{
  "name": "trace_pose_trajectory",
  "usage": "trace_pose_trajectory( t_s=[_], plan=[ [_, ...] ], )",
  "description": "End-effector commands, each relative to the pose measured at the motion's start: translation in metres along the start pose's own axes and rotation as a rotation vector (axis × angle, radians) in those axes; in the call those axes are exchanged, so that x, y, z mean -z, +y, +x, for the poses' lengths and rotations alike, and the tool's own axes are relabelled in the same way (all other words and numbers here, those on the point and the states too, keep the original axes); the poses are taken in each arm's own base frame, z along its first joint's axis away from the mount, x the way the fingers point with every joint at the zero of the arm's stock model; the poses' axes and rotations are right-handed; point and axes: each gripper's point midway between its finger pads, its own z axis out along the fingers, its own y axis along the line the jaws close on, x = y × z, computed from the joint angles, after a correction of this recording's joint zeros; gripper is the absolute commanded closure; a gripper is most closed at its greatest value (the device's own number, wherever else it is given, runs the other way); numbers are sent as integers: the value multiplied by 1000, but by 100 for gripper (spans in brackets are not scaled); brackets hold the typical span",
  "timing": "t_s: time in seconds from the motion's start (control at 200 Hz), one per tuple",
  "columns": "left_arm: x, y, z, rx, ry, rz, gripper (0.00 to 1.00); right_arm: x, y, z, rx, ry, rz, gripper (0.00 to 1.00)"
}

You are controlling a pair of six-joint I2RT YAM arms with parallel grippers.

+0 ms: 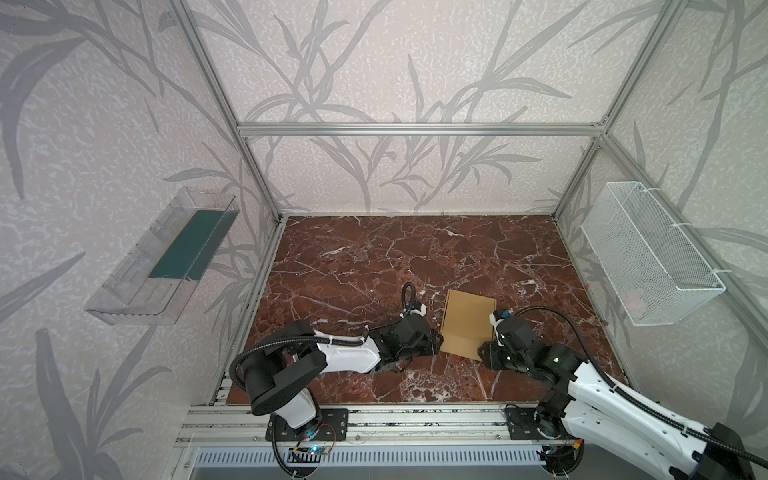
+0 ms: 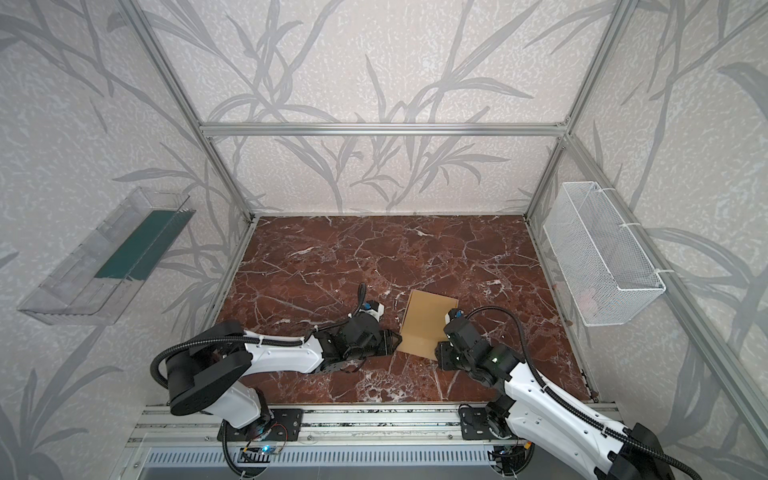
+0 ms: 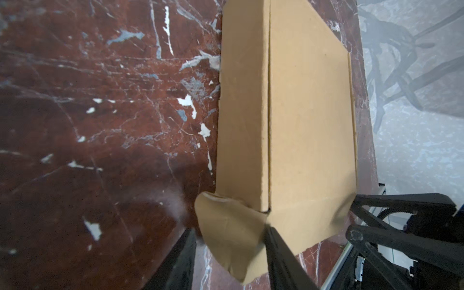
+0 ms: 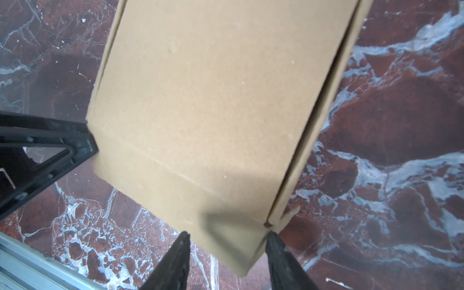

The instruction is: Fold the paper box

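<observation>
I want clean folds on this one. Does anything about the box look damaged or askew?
Yes. The corner tab of the paper box, lying between the fingers of the left hand, is crumpled and curls outward instead of lying flat.

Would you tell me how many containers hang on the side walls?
2: a clear plastic tray on the left wall, a white wire basket on the right wall. None appears hidden.

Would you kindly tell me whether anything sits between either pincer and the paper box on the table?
Nothing visible does. The left pincer straddles a crumpled corner flap of the paper box, and the right pincer straddles the box's other near corner, both right at the cardboard.
</observation>
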Motion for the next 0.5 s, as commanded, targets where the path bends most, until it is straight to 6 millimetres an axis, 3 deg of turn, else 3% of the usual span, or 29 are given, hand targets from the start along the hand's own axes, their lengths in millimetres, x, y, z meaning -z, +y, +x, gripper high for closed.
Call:
trace_pose_trajectory(
  t_s=[0.0,0.22,0.495],
  plan=[
    [-4,-20,-11,10,-22,73,53,4,5,-7,6,-17,-16,50],
    [-13,-26,-8,45,-7,123,54,1,4,-6,5,-11,-16,50],
    [-4,-19,-11,-8,-17,64,54,2,-4,-6,7,-13,24,45]
  ],
)
